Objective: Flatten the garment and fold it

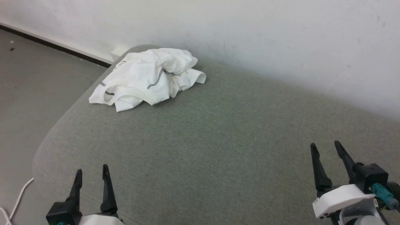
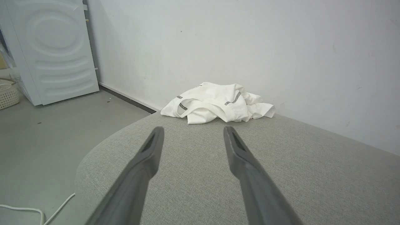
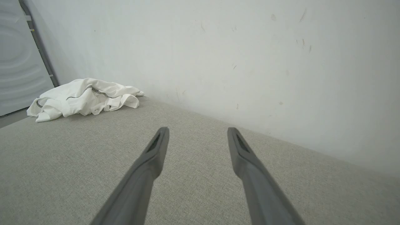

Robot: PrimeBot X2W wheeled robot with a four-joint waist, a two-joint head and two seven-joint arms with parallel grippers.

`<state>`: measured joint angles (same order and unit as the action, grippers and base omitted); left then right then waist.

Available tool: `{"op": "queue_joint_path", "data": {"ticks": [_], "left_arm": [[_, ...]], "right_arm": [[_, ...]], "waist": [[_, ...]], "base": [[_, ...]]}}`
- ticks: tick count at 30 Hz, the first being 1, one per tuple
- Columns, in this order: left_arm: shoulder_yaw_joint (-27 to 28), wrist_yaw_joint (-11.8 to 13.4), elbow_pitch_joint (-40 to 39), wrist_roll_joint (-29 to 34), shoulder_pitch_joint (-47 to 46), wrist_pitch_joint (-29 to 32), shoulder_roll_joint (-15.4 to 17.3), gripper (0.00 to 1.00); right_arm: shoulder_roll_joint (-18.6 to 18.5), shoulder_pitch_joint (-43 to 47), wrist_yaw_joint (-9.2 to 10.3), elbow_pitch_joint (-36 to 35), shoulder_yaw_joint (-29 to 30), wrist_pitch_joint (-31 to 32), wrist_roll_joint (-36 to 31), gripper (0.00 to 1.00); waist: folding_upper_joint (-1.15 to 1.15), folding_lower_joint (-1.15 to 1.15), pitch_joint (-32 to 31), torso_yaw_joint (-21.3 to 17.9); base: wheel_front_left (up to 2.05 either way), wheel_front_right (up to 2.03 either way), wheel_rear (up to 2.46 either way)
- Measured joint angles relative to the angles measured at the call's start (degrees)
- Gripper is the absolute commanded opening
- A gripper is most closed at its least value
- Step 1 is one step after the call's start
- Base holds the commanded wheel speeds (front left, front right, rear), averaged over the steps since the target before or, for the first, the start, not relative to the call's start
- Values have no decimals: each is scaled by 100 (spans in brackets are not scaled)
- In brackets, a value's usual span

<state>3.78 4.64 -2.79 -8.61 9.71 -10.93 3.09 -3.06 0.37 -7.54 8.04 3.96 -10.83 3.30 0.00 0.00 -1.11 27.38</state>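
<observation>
The garment [image 1: 147, 78] is a white shirt crumpled in a heap at the far left corner of the grey-green fabric surface [image 1: 218, 140], with grey zigzag seams showing. It also lies ahead in the left wrist view as the garment [image 2: 218, 103] and at the far left as the garment [image 3: 84, 98]. My left gripper [image 1: 92, 168] stands open at the lower left, well short of the heap, nothing between its fingers. At the lower right my right gripper [image 1: 325, 145] is open and empty, far from the shirt.
A white wall [image 1: 281, 37] runs along the far edge of the surface. Grey floor [image 1: 31, 78] lies to the left, with a white cable [image 1: 18, 197] on it. A white appliance [image 2: 53, 50] and a woven basket [image 2: 7, 93] stand further left.
</observation>
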Motion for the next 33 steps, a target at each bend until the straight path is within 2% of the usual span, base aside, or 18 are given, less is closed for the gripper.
{"op": "queue_joint_path", "data": {"ticks": [33], "left_arm": [[113,1,-80,-201,421,-379,23,100]], "right_arm": [[2,136,1,229,107,-386,89,100]], "waist": [[0,-1,-206,894]], "base": [[0,0,0]]}}
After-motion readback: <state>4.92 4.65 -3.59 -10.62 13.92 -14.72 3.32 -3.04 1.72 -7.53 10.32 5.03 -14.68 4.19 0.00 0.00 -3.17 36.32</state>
